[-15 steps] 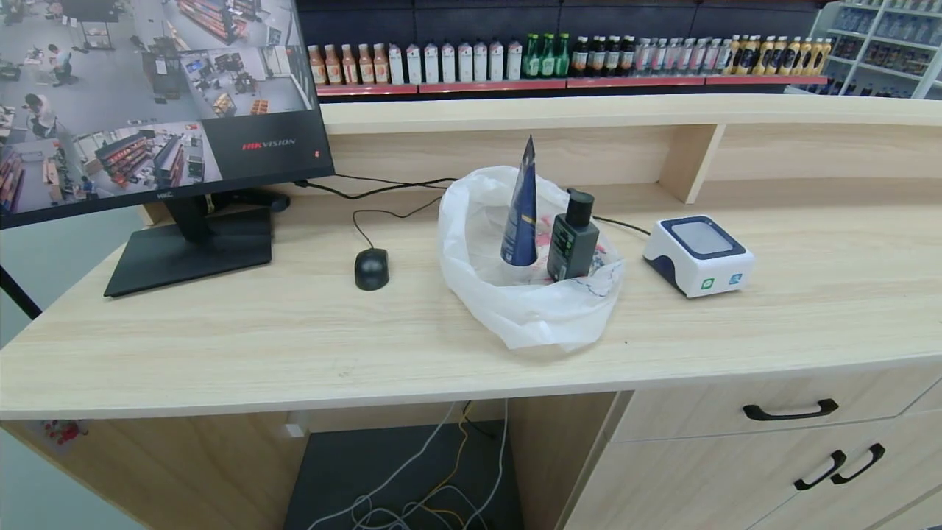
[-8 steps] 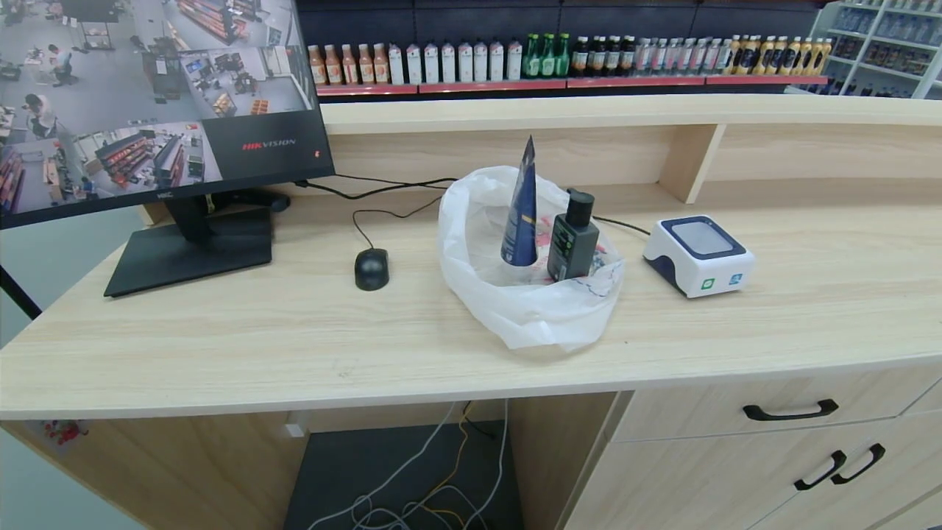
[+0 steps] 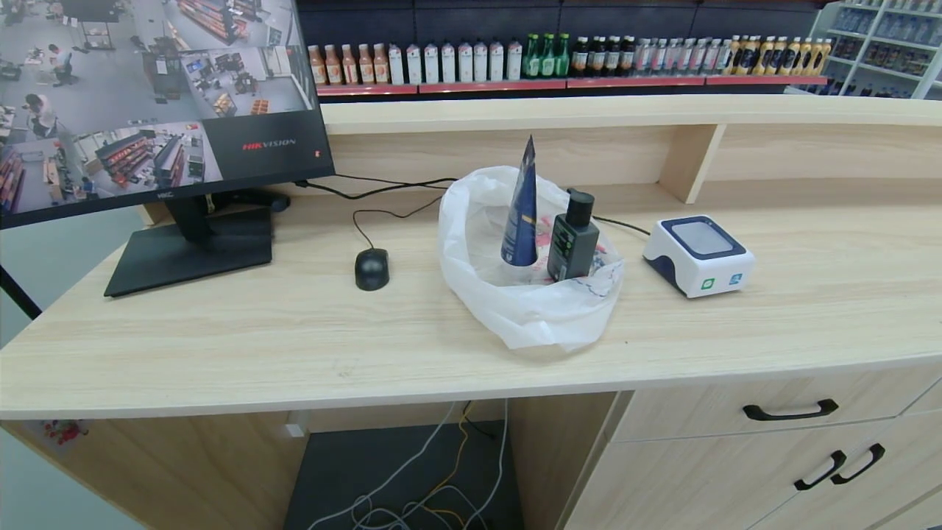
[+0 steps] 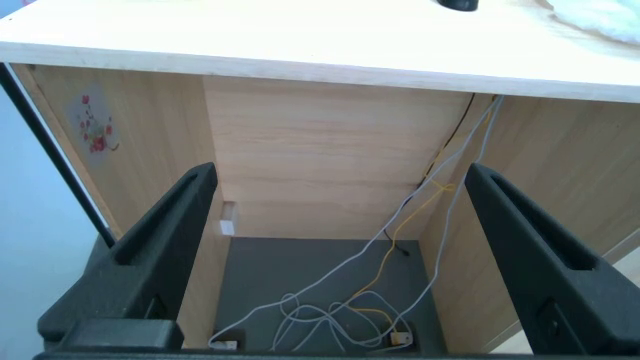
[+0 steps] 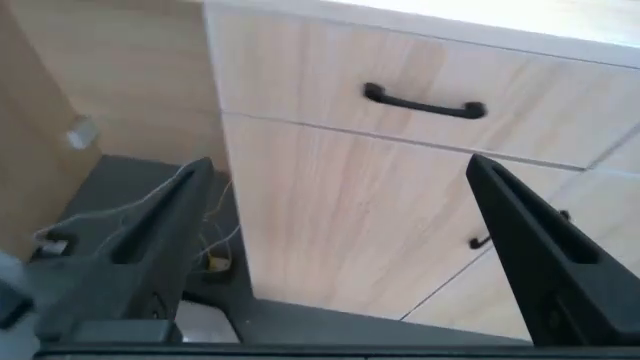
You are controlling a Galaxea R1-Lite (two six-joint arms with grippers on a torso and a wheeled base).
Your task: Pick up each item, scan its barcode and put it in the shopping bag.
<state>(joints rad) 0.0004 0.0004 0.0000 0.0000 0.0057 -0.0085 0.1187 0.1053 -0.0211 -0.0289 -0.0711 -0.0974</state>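
Note:
A white plastic shopping bag (image 3: 515,309) lies open on the wooden counter (image 3: 221,338), near the middle. Inside it stand a dark blue tapered tube (image 3: 521,210) and a dark green bottle (image 3: 572,239) with a black cap. Right of the bag sits the white and blue barcode scanner (image 3: 698,254). My left gripper (image 4: 340,190) hangs open below the counter's front edge, facing the open knee space. My right gripper (image 5: 340,180) is open too, in front of the drawer fronts.
A monitor (image 3: 147,103) on a black stand fills the counter's left end, with a black mouse (image 3: 372,269) and its cable beside it. A raised shelf runs along the back. Loose cables (image 4: 340,300) lie on the floor under the counter. Drawers with black handles (image 5: 425,103) are at right.

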